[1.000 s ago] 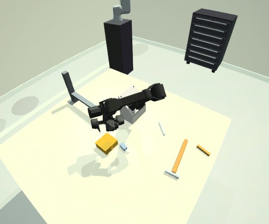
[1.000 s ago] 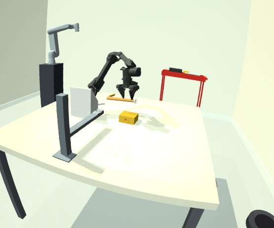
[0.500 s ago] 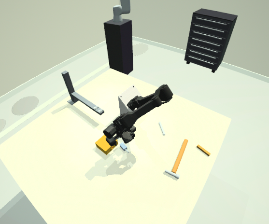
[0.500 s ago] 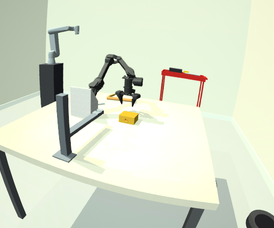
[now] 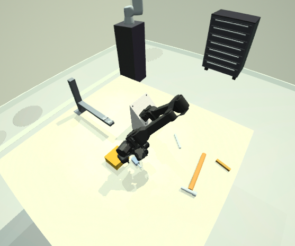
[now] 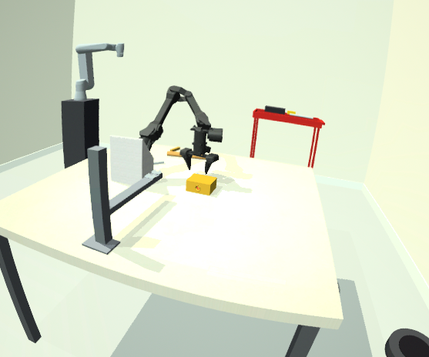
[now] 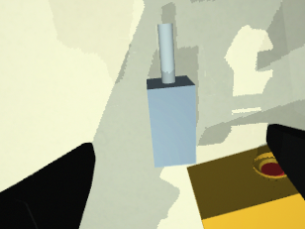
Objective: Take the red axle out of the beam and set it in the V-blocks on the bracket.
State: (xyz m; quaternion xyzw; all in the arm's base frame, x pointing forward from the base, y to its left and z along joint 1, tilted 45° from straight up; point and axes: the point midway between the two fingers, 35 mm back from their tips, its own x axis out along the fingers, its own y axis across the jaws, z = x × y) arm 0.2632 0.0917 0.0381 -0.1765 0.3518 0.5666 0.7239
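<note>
Above the yellow block (image 5: 112,158) (image 6: 201,184) (image 7: 250,209), 2 open black fingers (image 6: 207,165), no readable writing.Above a yellow block (image 5: 113,158) (image 6: 200,180) (image 7: 253,212), 2 black fingers (image 6: 187,158) spread apart, red inside its hole.
</note>
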